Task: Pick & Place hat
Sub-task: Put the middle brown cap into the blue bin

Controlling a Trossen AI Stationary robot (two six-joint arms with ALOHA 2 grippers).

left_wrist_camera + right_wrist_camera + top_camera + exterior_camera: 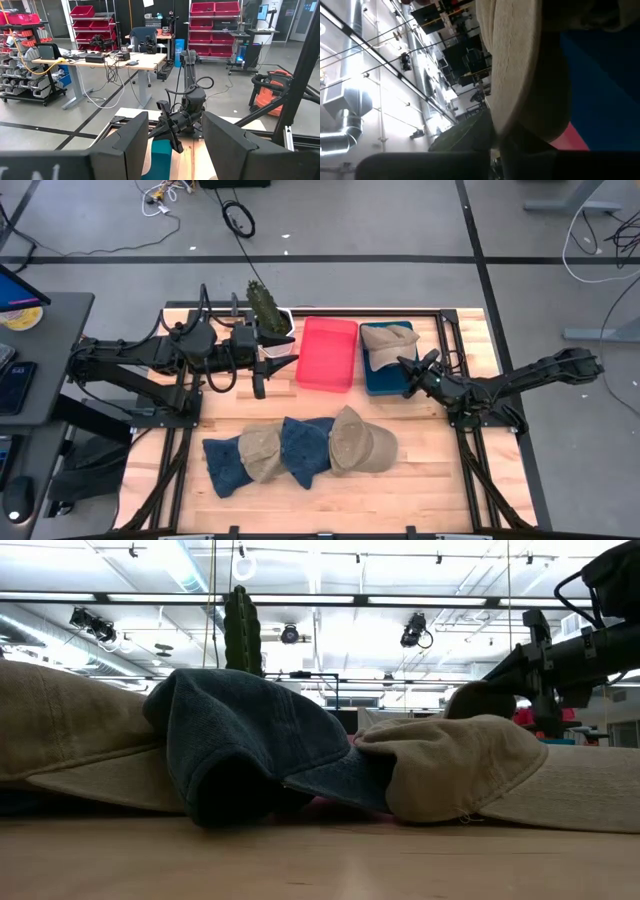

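A tan hat [388, 338] lies in the blue bin [378, 383] at the far right, beside a red bin [328, 352]. My right gripper [403, 366] reaches in over the blue bin's right side and is shut on that hat, which fills part of the right wrist view [520, 65]. Several more hats lie overlapping in a row on the near part of the table: blue [225, 465], tan [262, 452], blue [305, 448], tan [362, 444]. My left gripper [262, 368] hangs open above the table left of the red bin, holding nothing. My right gripper pinches the tan hat's lower edge [530, 127] between its two fingers, coming nearly level from the table's right side. The dark fingers [470, 160] cover the exact place of contact. The hat's body rests in the blue bin.
A cactus in a white pot [270, 310] stands at the far edge, close to my left gripper. A black frame rail [450, 350] runs beside the blue bin. Bare wood lies between the bins and the row of hats.
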